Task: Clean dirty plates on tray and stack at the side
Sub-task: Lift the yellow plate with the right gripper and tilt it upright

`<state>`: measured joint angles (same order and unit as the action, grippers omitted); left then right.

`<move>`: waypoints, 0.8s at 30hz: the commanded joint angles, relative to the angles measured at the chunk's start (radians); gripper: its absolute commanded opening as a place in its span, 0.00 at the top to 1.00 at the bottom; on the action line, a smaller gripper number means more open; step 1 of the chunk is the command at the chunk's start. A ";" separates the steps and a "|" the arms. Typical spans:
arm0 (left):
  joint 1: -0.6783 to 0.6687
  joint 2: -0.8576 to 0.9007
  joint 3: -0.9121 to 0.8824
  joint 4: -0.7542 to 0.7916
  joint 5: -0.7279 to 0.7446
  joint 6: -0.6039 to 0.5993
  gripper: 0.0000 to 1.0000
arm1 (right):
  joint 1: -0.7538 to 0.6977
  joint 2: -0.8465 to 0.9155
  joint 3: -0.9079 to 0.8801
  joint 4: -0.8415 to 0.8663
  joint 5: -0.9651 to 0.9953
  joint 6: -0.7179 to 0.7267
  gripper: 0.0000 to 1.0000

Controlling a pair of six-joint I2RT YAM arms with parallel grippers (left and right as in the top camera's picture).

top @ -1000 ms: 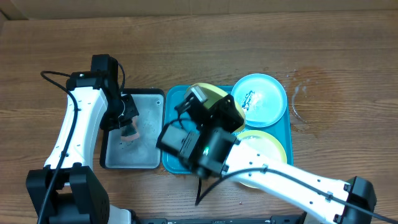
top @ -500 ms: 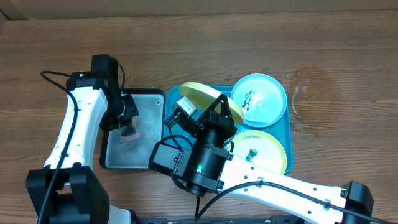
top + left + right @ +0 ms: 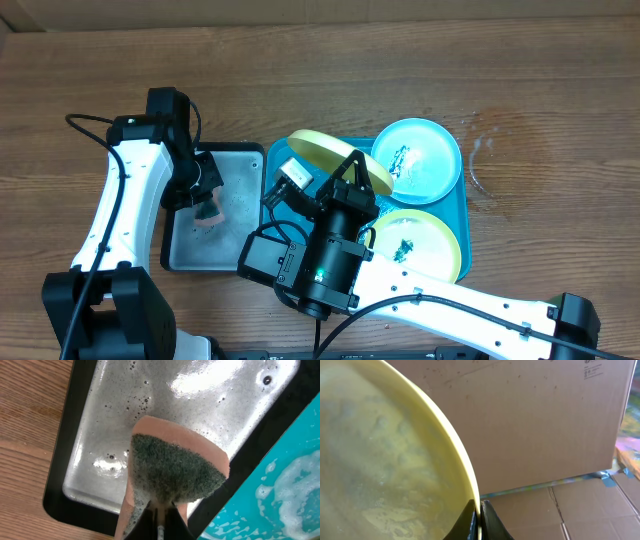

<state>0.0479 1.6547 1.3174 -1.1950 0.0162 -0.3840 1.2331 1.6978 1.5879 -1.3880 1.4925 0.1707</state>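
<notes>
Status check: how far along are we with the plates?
Done: nothing stacked yet. In hand: right gripper holds one yellow-green plate tilted above the teal tray; left gripper holds the sponge over the metal tray. Left: smudged blue plate and second yellow-green plate on the tray.

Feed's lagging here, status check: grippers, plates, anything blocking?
Left gripper shut on sponge over grey tray. Right gripper shut on yellow-green plate rim, plate tilted above teal tray. Blue plate, other yellow-green plate smudged, flat in tray. Nothing blocking.

Left hand (image 3: pixel 159 516) clamped, pointing down, arm stretched forward; right hand (image 3: pixel 480 510) pinched shut, arm angled across.
</notes>
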 commanded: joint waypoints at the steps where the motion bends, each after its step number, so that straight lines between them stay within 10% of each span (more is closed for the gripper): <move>1: 0.002 -0.023 -0.007 0.002 0.011 0.022 0.95 | 0.010 -0.032 0.030 0.005 0.048 -0.009 0.96; 24: 0.002 -0.023 -0.018 0.015 0.016 0.022 0.96 | -0.145 -0.016 0.019 0.160 -0.352 0.005 0.96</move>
<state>0.0479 1.6550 1.3083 -1.1858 0.0162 -0.3840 1.1126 1.6974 1.5879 -1.2675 1.2415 0.1959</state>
